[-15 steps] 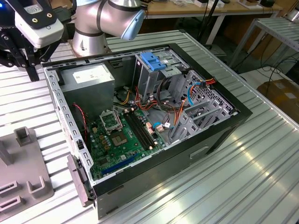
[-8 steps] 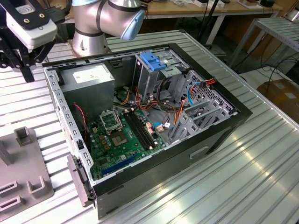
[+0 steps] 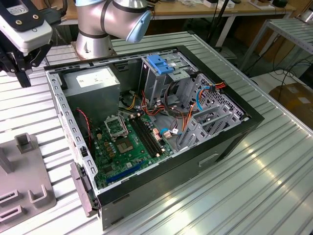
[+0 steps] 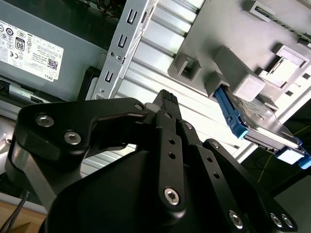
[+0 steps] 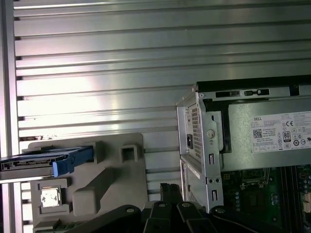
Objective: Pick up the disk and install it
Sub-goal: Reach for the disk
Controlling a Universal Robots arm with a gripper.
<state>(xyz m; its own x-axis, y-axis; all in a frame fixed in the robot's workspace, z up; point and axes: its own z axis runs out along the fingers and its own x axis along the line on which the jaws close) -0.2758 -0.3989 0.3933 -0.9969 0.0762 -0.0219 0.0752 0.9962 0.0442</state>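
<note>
Gripper point(image 3: 18, 64) high at exterior view's left, over ribbed table point(image 3: 274, 161), just off case corner. In second wrist view, fingertips point(image 4: 166, 99) pressed together, nothing between them. Grey fixture point(image 3: 29, 181) on table at exterior view's lower left, outside case. Disk point(image 5: 41, 161) on edge in fixture slot, blue frame end sticking out, apart from gripper in both wrist views. Middle: open case point(image 3: 230, 142) holding PSU point(image 3: 93, 81) and board point(image 3: 122, 147). Further right: blue bracket point(image 3: 159, 63) atop drive cage, cables beside it.
</note>
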